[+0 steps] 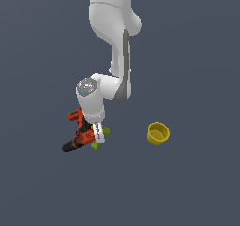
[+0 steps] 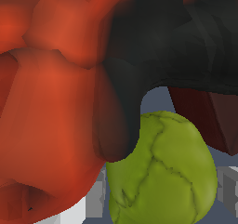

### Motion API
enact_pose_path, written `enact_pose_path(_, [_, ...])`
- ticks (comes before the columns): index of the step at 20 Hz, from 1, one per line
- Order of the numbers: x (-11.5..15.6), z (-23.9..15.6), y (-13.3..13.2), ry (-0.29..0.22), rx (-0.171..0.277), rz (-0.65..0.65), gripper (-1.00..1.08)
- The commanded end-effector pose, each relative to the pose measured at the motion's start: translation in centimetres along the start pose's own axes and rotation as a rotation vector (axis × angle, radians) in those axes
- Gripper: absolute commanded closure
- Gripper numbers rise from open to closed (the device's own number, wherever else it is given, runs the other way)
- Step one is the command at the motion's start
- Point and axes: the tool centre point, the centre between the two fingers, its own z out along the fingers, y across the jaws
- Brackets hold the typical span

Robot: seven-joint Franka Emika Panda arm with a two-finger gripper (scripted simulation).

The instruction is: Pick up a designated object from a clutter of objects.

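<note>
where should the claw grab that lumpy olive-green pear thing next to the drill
Probably across the wide rounded belly of the lumpy olive-green pear-like object, coming from above. In the wrist view one grey finger shows on each side of it, so the claw is open astride it. The red-and-black power drill crowds one side, so keep that finger clear of its body.

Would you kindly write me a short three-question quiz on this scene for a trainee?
1. True or false: the yellow cup touches the drill.
2. In the wrist view, which thing lies between the grey fingers: A drill, B pear, C cup?
3. Fill in: the cup stands on the exterior view's ____ of the gripper.

Key: 1 false; 2 B; 3 right.
</note>
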Motion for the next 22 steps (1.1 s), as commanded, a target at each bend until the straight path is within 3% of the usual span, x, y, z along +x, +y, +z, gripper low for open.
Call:
enact_pose_path(1, [-0.2,0.0,0.0,-0.001,-0.001,-0.002,1.08])
enact_pose_path(11, [-2.2,-2.8,0.4,-0.001,-0.001,-0.002,1.08])
enact_pose_path(22, [-7.7,-10.4,1.4,-0.001,-0.002,0.0,1.08])
